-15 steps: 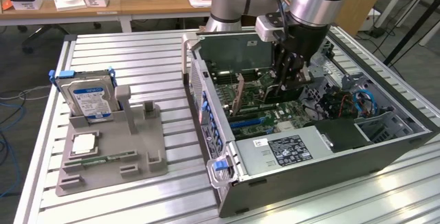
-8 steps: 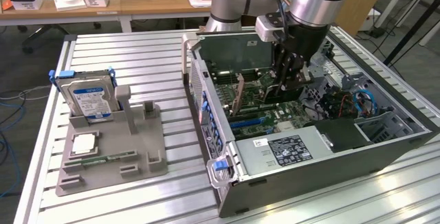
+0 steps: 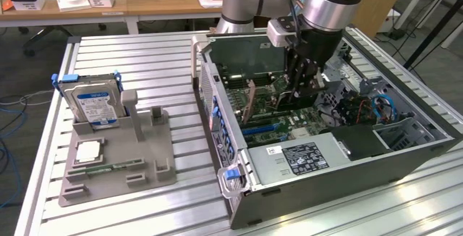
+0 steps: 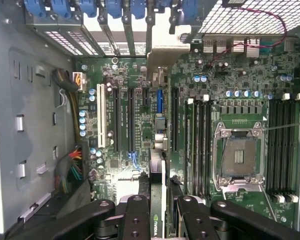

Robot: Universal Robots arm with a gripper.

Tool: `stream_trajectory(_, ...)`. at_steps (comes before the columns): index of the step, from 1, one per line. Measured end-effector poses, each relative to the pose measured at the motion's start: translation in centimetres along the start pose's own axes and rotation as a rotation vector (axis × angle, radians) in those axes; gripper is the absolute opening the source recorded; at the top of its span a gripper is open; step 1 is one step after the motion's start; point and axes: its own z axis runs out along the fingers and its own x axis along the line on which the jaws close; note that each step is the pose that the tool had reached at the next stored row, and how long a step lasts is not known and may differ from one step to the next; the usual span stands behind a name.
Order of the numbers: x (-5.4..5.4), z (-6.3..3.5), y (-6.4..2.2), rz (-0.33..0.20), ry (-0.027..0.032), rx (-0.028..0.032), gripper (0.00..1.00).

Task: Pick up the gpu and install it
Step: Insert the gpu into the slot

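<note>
Green gpu (image 4: pixel 157 200) edge-on, clamped in gripper (image 4: pixel 158 212) jaws | held upright above motherboard (image 4: pixel 140 100) slots, inside open computer case (image 3: pixel 405 154), for alignment | not seated

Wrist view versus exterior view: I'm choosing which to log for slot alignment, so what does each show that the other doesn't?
Wrist alone: the empty CPU socket and the expansion slots from straight above. Exterior alone: the gray rack with a hard drive standing in it, beside the case. Shared: the gripper holding the gpu edge-on over the motherboard.
</note>
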Motion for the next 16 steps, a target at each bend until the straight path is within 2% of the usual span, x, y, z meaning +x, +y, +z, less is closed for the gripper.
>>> stream_trajectory(16, 0.1, 1.61, 1.53, 0.000, 0.0001, 0.0000, 0.26)
